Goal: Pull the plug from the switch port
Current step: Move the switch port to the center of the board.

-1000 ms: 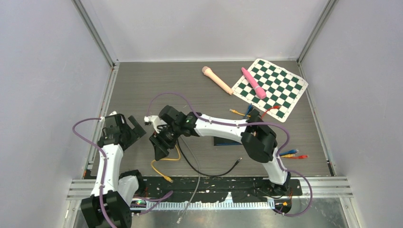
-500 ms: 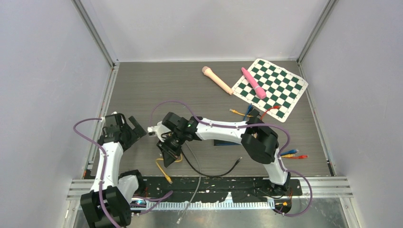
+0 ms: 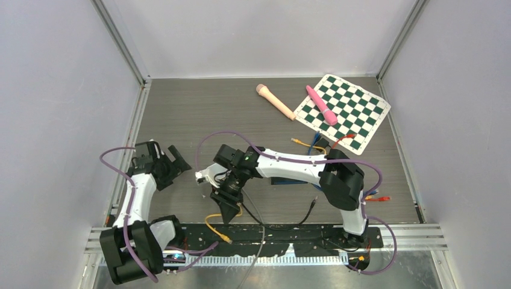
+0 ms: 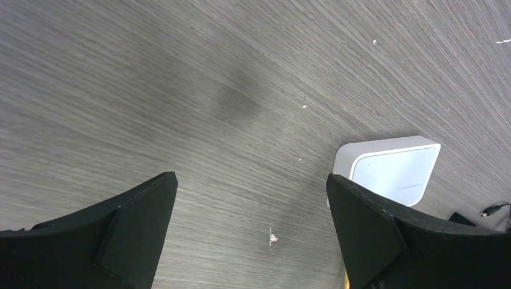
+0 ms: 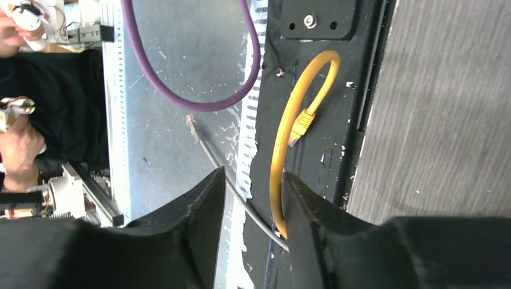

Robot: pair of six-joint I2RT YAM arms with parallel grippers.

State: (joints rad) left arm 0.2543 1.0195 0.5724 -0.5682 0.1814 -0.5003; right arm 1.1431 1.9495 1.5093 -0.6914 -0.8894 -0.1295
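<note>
Near table edge, right arm: I see it reaching across to the left, wrist bent down over the black base plate [image 5: 328, 66].
Right gripper [image 3: 229, 215]: narrow gap, gripping nothing; yellow cable [image 5: 283, 156] shows through it.
Plug [image 5: 300, 125]: loose on the plate, in no port.
Switch [image 4: 388, 171]: white box beside my left arm.
Left gripper [image 4: 250, 176]: spread wide above the table [image 4: 181, 72].

The cable [image 5: 276, 180] is yellow, the chequered mat [image 3: 344, 112] green-and-white, the table [image 3: 199, 108] grey.
</note>
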